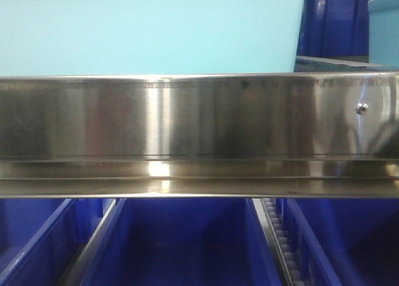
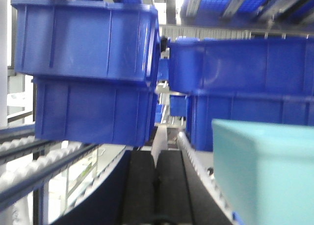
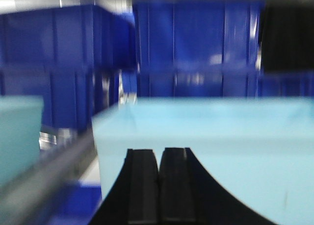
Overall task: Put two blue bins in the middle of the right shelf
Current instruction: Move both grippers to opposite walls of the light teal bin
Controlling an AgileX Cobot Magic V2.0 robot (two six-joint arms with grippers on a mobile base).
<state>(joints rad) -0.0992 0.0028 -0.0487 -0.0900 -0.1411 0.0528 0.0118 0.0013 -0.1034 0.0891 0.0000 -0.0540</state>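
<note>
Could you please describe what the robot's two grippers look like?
The left gripper and right gripper look alike: matt black, each with two flat, straight-edged fingers that widen below into a curved black base. No cables or markings show, and the arms themselves are out of view.

- Front view: the shelf rail spans the middle of the frame. A bin sits behind and above it, from upper left to centre, with a crate to its right in the upper right corner.
- Under the rail, the lower crates stand side by side along the bottom. A roller track runs between the centre and right ones.
- Left wrist view: the left stack, one crate on another, is at upper left, and the right stack at right, with a gap between them. A bin at lower right stands before the right stack. The left end effector is at bottom centre.
- Right wrist view: a bin fills centre and right, just beyond the right end effector at bottom centre. A second bin is at the left edge. The back crates stand behind both, across the top.
</note>
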